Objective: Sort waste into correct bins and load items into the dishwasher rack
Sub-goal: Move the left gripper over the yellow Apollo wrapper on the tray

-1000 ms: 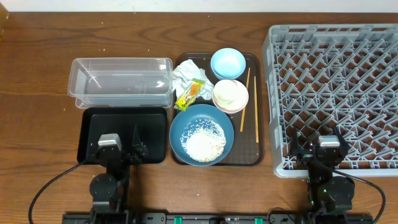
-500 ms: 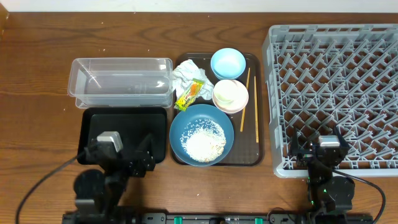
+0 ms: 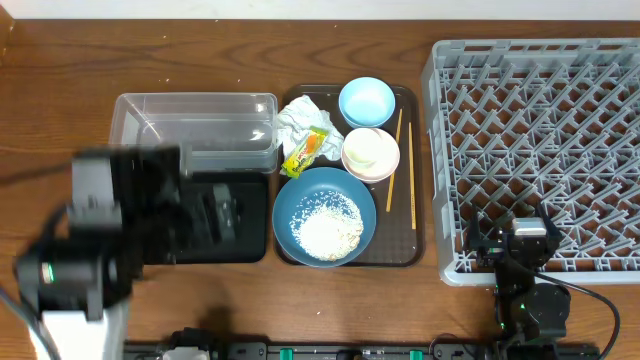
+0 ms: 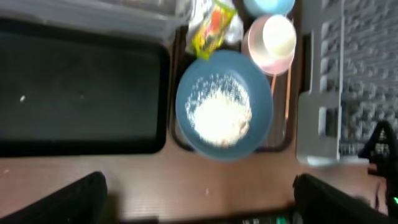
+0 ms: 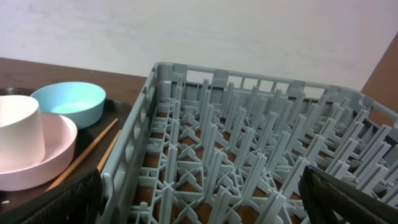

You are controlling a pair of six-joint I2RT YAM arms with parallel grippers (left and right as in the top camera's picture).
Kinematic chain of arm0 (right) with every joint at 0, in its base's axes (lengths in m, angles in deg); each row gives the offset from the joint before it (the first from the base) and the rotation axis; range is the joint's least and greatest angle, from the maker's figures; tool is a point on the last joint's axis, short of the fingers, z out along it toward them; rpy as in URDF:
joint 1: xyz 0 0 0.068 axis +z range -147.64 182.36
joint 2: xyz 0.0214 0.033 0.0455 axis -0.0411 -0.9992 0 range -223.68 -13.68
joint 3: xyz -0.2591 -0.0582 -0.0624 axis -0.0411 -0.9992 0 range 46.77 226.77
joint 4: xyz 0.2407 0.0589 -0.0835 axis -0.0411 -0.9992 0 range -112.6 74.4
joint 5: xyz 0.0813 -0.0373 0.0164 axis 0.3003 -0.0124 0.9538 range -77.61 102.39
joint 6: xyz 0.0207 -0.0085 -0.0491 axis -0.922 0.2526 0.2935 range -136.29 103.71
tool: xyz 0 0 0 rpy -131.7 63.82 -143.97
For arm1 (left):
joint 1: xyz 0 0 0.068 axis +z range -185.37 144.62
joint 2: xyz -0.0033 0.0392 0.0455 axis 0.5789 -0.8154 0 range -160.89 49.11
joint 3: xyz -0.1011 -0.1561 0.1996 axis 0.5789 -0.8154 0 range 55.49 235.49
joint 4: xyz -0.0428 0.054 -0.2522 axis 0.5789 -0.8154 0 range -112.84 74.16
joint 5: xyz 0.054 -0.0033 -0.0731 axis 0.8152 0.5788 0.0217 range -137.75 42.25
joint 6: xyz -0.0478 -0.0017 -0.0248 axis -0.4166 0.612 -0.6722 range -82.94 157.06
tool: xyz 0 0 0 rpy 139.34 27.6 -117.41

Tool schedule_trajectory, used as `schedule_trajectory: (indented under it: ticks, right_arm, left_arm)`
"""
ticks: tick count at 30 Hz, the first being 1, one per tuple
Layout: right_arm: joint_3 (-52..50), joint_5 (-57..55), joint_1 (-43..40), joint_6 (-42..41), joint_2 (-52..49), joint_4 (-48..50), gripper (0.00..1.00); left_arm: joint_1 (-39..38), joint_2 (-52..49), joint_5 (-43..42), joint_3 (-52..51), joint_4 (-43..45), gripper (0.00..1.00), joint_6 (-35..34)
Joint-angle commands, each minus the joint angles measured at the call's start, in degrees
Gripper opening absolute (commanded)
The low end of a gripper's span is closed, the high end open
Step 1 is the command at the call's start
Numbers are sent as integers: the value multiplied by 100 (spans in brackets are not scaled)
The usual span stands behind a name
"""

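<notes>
Bowl: the big blue bowl, holding a heap of rice, sat at the near end of the brown tray, mid-table.
Wrapper: the wrapper lay just beyond the bowl, touching the tissue; its long axis slanted from near-left to far-right.
Bins: the black tray was just left of the bowl, with the clear tub beyond it.
Left pincer: the left pincer was wide open and empty, high over the black tray; the bowl lay below and to the right.
Right pincer: the right pincer was open and empty at the near edge of the rack, well apart from the bowl.
Nearer arm: the left, in my judgement.

Dark wooden table (grain visible); pale plain wall behind.
</notes>
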Motion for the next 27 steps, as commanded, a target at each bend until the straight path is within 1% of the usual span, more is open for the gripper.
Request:
schedule_trajectory:
  ticks: [1, 4, 10, 11, 12, 13, 16, 17, 18, 19, 20, 22, 27]
  right_arm:
    - [-7, -42, -42, 20, 9, -17, 99]
    - [-9, -42, -42, 20, 9, -17, 99]
    - [-7, -39, -42, 20, 9, -17, 99]
    - [-7, -42, -42, 20, 9, -17, 99]
    - [-7, -39, -42, 20, 11, -17, 99]
    - [-7, -39, -42, 20, 9, -17, 99]
    - [-7, -42, -42, 20, 9, -17, 99]
    - [-7, -39, -42, 20, 9, -17, 99]
    - [-7, -39, -42, 20, 9, -17, 99]
    - [-7, -42, -42, 20, 9, -17, 99]
    - [-7, -42, -42, 20, 9, -17, 99]
    - [-7, -42, -42, 20, 11, -17, 99]
    - [-7, -42, -42, 20, 9, -17, 99]
  left_arm:
    - [-20, -815, 24, 706, -415, 98, 275]
    - [-17, -1255, -96, 745, -435, 98, 59]
    - [-20, -2035, -192, 721, -348, 98, 46]
    - [-17, -2155, -289, 710, -337, 95, 48]
    - [-22, -2271, -365, 710, -319, 77, 48]
    - [-39, -2343, -404, 710, -299, 63, 46]
    - [-238, -2566, -306, 710, -105, 31, 46]
    - [-348, -2623, -210, 710, 15, 27, 46]
    - [-461, -2667, -116, 708, 125, 19, 39]
    - [-605, -2712, 4, 708, 249, 13, 2]
    - [-763, -2754, 179, 708, 372, 11, -101]
    - [-1078, -2820, 553, 697, 616, 11, -293]
    - [-1871, -2949, 1366, 527, 1231, 11, -306]
